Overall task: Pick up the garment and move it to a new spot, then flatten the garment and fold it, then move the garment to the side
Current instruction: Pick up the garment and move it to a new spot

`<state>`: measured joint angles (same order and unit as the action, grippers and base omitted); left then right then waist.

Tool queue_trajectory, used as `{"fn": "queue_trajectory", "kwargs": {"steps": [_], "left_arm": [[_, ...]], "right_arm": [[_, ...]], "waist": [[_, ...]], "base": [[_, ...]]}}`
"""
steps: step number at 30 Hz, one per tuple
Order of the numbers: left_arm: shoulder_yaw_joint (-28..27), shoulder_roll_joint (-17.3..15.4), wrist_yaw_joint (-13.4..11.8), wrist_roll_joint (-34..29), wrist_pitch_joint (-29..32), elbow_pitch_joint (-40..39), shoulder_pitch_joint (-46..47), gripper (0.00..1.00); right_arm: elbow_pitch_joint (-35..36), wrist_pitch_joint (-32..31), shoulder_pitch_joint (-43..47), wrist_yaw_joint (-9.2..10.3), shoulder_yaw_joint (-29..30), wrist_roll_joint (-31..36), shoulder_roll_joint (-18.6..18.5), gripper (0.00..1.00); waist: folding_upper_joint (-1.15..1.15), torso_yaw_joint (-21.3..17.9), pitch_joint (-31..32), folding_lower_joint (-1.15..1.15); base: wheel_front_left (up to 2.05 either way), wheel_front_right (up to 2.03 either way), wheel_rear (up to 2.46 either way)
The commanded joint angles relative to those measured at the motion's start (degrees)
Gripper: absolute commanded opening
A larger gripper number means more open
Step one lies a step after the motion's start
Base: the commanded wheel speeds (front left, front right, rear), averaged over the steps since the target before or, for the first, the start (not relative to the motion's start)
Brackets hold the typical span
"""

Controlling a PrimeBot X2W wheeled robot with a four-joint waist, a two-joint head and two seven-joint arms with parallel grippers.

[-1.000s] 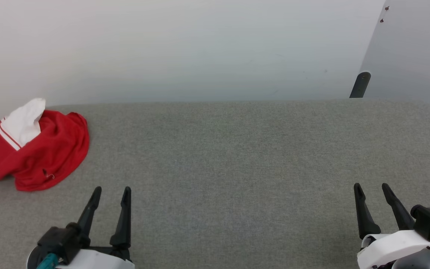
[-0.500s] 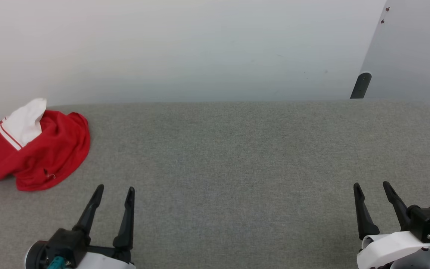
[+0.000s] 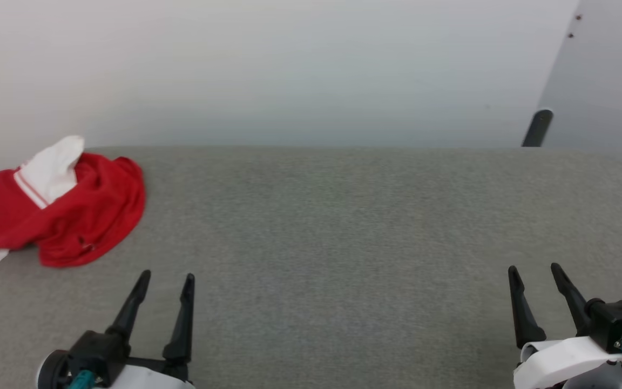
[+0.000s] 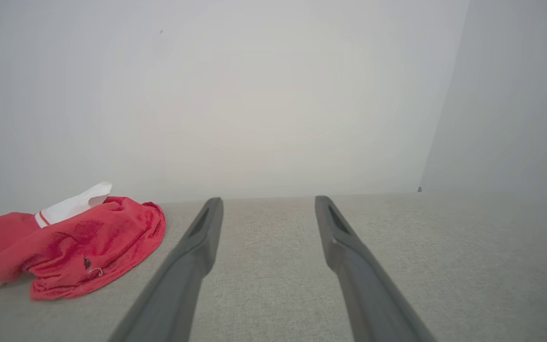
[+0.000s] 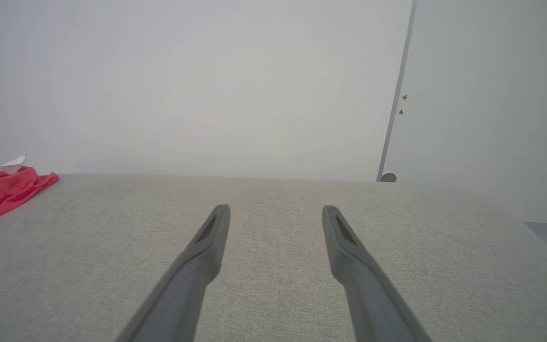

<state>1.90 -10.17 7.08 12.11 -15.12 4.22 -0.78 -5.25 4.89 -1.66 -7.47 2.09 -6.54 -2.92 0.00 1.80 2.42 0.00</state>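
Over at ten o'clock on the grey bench (image 3: 343, 227), the red jersey (image 3: 84, 216) sits crumpled. Your left gripper (image 3: 168, 276) and right gripper (image 3: 533, 267) have jaws wide apart, empty. Nothing's done yet, I'd say: pickup through folding all left.

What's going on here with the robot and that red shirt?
Nothing is being handled yet. The garment, a red shirt with white sleeves, lies crumpled at the far left of the grey padded surface, close to the wall. The left claw and right claw are both open and empty, low at the near edge. The left claw is the nearer one to the shirt, but apart from it.
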Motion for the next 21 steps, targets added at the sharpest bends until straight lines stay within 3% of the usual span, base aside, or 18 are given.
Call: {"fn": "queue_trajectory", "kwargs": {"steps": [1,21], "left_arm": [[-0.6,-0.1,-0.1,0.2,0.0,0.4,0.5,1.00],[-6.8,-2.9,-3.6,4.2,1.6,3.0,-1.4,1.00]], "right_arm": [[0.2,0.3,1.0,-0.04,-0.1,-0.2,0.0,1.00],[-3.6,1.5,-0.7,-0.04,-6.8,-4.5,0.1,1.00]], "waist": [[0.00,1.5,0.3,0.00],[0.00,17.3,4.4,0.00]], "base": [[0.00,0.00,0.00],[0.00,0.00,0.00]]}}
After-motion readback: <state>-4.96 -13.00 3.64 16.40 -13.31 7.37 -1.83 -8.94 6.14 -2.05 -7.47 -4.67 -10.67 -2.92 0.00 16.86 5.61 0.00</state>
